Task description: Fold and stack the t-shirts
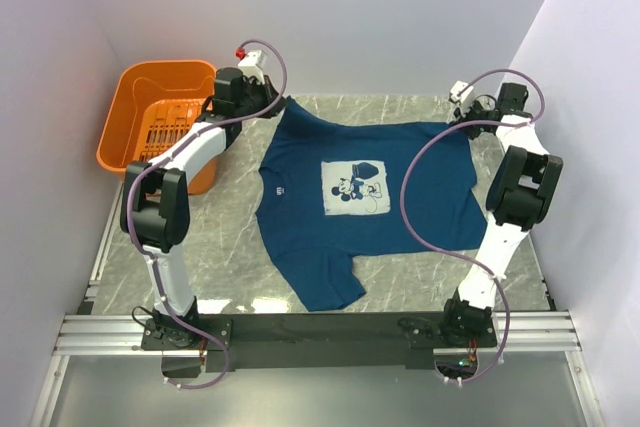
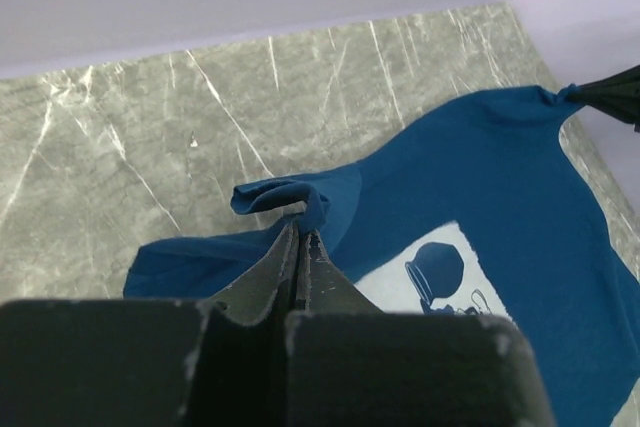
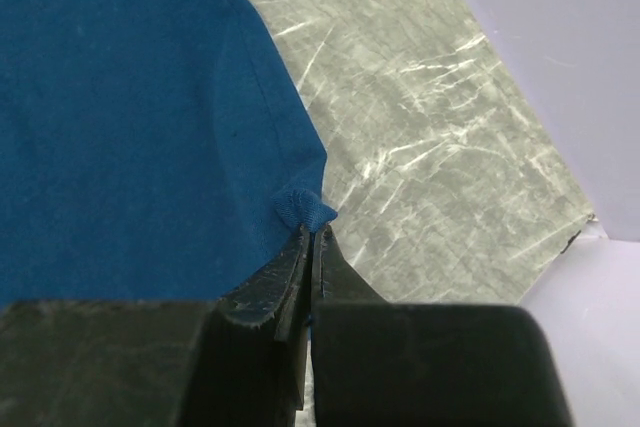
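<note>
The dark blue t-shirt point(image 1: 400, 237) lies spread out on the marble table point(image 1: 230, 237). Its cartoon picture point(image 1: 355, 187) faces up and its neck points left. An orange basket point(image 1: 120, 137) sits at the far left, just beside the shirt. The left claw point(image 2: 300, 230) is pressed together on a little fold of blue cloth at the shirt's far left corner, which looks like a sleeve. The right claw point(image 3: 311, 237) is pressed together too, pinching a small bunch of cloth at the far right corner, by the bottom edge. So both claws hold the far side, one at each end. This shirt looks soft, thin and light. It will flop and wrinkle, and it will sag in the middle if it is lifted by two corners only. It cannot break, but thin cloth could slide out of a small pinch. Corners and edges are good places to hold, because then the cloth between them can be pulled flat. I think the near sleeve, which lies a bit crumpled, will need smoothing.
</note>
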Motion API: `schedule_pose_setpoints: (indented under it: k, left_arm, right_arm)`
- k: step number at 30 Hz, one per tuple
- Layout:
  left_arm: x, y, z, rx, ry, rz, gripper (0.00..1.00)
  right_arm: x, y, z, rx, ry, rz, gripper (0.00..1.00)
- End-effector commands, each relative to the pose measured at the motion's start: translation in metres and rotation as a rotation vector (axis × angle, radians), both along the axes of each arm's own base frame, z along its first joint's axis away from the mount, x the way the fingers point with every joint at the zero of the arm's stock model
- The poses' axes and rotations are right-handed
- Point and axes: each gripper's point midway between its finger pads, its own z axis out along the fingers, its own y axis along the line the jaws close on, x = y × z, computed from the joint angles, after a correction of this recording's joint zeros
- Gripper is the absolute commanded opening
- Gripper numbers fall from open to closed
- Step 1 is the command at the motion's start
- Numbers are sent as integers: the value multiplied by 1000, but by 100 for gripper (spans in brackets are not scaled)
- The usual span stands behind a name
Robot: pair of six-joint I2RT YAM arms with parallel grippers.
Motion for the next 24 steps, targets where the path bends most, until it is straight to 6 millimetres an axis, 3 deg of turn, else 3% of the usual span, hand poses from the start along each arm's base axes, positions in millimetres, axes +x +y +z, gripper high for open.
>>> schedule_pose_setpoints:
  k: [1,13,24]
  left_arm:
    - [-12,-7,40,-16,-103,-53,1]
    - [-34,-10,28,1,-81,-92,1]
    - [-45,1,22,36,-66,-42,1]
  right_arm:
    - [-2,-5,44,3,-98,16,0]
    - [-25,-13,33,33,-80,21,0]
    - [-28,-22,39,74,-95,-14,0]
